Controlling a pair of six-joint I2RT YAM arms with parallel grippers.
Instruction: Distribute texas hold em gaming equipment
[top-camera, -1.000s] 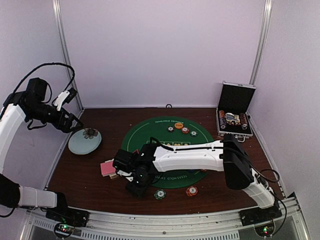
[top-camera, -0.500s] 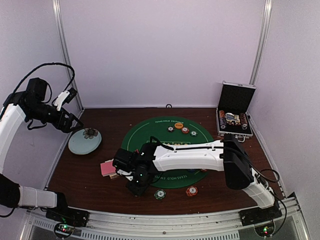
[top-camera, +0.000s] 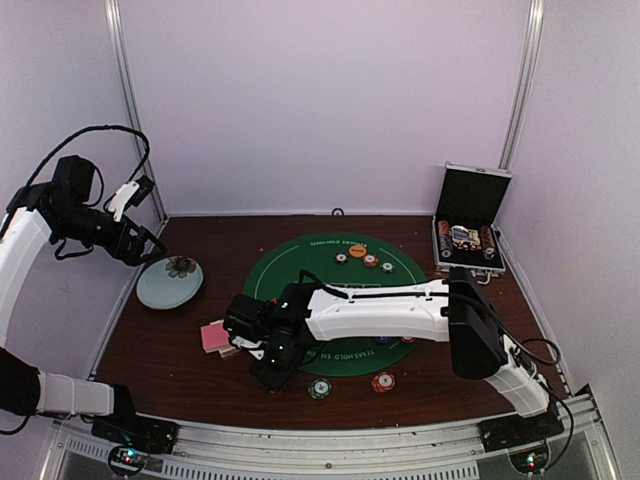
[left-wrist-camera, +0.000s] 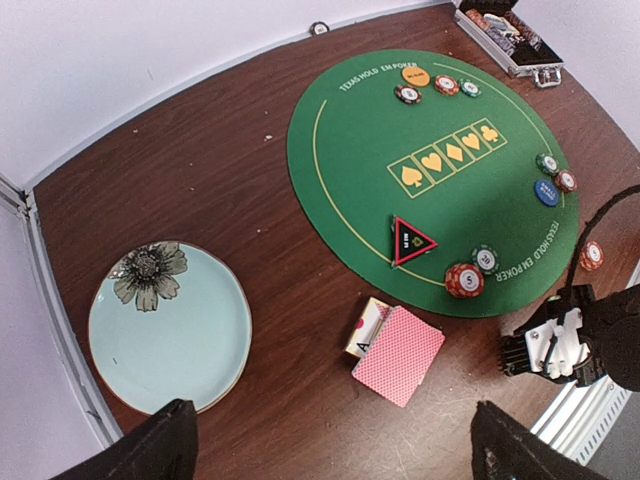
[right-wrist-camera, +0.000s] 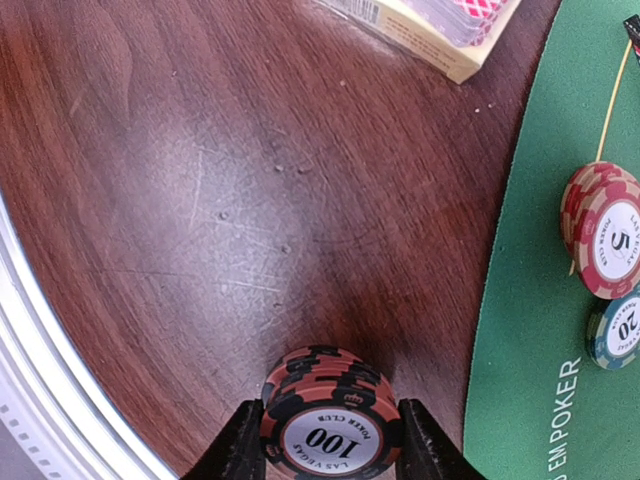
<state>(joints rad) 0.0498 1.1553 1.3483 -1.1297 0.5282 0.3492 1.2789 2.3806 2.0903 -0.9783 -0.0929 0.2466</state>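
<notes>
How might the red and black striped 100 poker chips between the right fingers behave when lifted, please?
The red and black striped 100 poker chips look rigid, unlikely to flex. They appear stacked, so lower ones may slip from the right fingers. Dropped on edge, one might roll on the smooth wooden table.

Three cameras watching one table (top-camera: 170, 350)
Top view is looking down from behind; left wrist is gazing from high up, right wrist from close, both sharing the green mat (left-wrist-camera: 350, 170) edge.
</notes>
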